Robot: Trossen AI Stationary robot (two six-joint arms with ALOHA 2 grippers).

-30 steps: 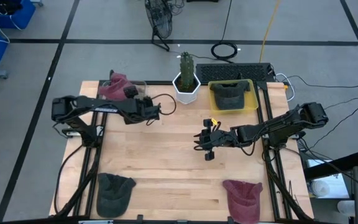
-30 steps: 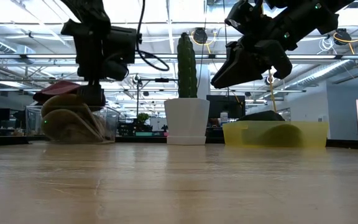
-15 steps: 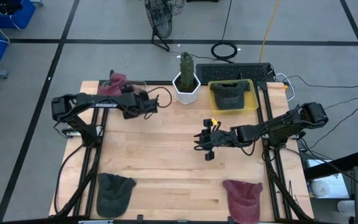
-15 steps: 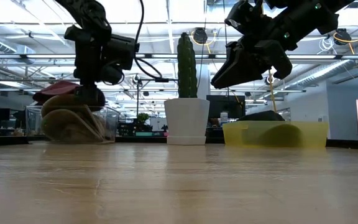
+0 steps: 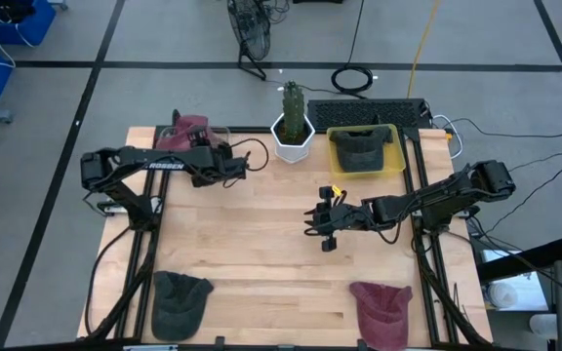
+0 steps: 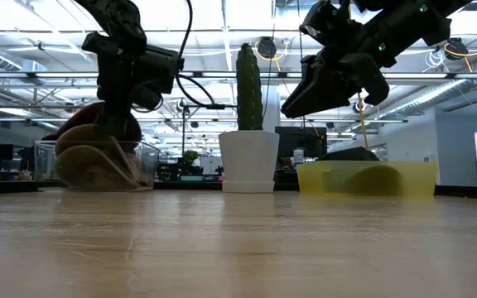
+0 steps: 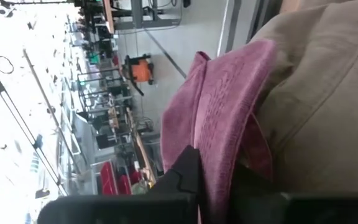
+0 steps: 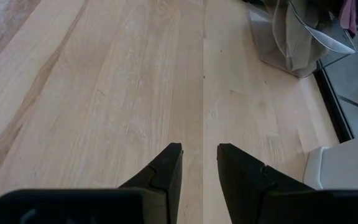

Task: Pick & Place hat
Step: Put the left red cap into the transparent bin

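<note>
Fingers (image 7: 188, 177) of the left gripper (image 5: 215, 162) are clenched on the brim of a maroon hat (image 5: 189, 132), which sits atop a tan hat (image 7: 328, 93) in the clear bin (image 5: 224, 135) at the table's (image 5: 261, 244) far left corner. Soft, ribbed cloth folds over the dark fingertip, and the brim runs lengthwise straight out from the fingers, so any lift looks set to peel it up and away from the bin. Over mid-table the right gripper (image 8: 197, 168) waits, fingers parted and empty, well apart from that bin. Another maroon cap (image 5: 382, 307) and a dark cap (image 5: 180, 297) lie at the near edge; a third rests in the yellow tray (image 5: 398, 161) beside a potted cactus (image 5: 292, 117).
</note>
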